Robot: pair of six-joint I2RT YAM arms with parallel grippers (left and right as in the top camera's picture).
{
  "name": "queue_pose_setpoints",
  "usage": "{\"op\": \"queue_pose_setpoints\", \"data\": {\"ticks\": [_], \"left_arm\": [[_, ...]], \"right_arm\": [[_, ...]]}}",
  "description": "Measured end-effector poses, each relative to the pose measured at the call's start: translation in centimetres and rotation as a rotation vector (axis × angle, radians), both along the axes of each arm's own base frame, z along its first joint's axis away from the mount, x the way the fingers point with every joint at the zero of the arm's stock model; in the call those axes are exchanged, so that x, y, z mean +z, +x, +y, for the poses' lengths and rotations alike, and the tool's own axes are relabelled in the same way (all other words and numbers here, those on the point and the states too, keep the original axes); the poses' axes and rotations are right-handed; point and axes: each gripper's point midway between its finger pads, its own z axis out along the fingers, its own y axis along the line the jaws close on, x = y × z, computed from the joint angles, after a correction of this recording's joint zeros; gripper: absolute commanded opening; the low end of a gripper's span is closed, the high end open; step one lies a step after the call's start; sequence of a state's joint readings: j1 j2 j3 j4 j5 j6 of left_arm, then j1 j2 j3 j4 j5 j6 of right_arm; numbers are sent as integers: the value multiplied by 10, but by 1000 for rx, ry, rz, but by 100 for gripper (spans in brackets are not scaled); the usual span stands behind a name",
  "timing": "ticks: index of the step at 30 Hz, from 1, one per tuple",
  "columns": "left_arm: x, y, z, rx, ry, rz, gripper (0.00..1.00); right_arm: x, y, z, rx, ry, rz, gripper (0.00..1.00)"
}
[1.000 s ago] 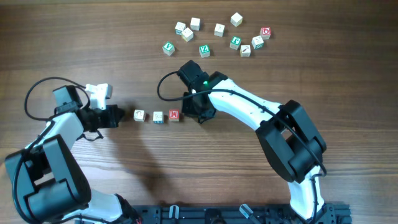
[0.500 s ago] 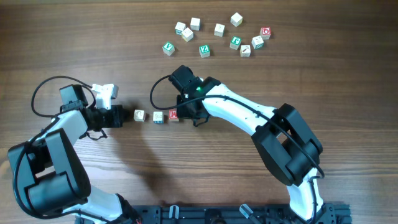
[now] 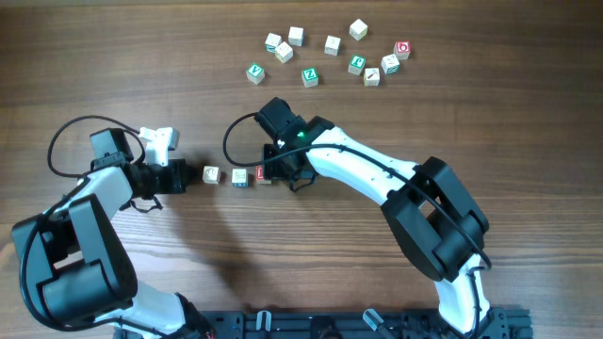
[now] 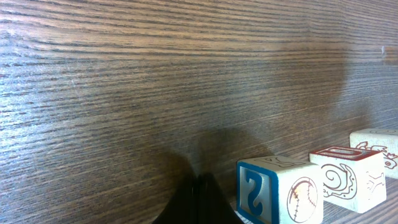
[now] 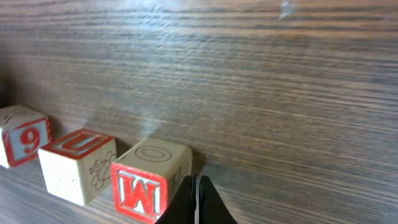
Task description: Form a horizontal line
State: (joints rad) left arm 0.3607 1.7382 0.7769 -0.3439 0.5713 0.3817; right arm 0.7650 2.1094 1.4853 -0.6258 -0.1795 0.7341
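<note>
Three pale wooden cubes lie in a left-to-right row at mid table: a brown-marked cube point(image 3: 211, 174), a blue-marked cube point(image 3: 239, 177) and the red "M" cube point(image 3: 263, 173). My left gripper point(image 3: 181, 176) is shut and empty, its tip just left of the row. In the left wrist view its fingers point(image 4: 199, 202) sit beside the end cube's blue-letter face point(image 4: 280, 196). My right gripper point(image 3: 281, 170) is shut, its tip against the right side of the "M" cube. In the right wrist view its fingers point(image 5: 196, 199) touch the "M" cube point(image 5: 149, 180).
Several loose cubes, some green-lettered point(image 3: 309, 75) and one with a red round letter point(image 3: 402, 49), are scattered at the far side of the table. Both arms stretch across the middle of the wooden table point(image 3: 283, 254) from left and right.
My right gripper has moved left up to the "M" cube. My left gripper shifted slightly right toward the row, then held still.
</note>
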Motion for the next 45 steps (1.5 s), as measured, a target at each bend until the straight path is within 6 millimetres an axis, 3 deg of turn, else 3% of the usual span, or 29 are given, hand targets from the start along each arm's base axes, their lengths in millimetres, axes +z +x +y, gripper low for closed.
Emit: {"op": "queue_pose_setpoints", "data": {"ticks": [11,14,19,31,45], "left_arm": [[0,-1,-1,-1,-4,2,4],[0,-1,-1,-1,-5,2,5],[0,-1,-1,-1,-5,3,5],[0,-1,-1,-1,-5,2,5],[0,-1,-1,-1,-5,2,6]], "right_arm": [[2,-1,5,34,24,-1,5],[1,10,-1,20,-15,-62,5],[10,31,12,42,28,-175,5],[9,17,18,129,65,-129,5],[13,17,26,142,108,-129,5]]}}
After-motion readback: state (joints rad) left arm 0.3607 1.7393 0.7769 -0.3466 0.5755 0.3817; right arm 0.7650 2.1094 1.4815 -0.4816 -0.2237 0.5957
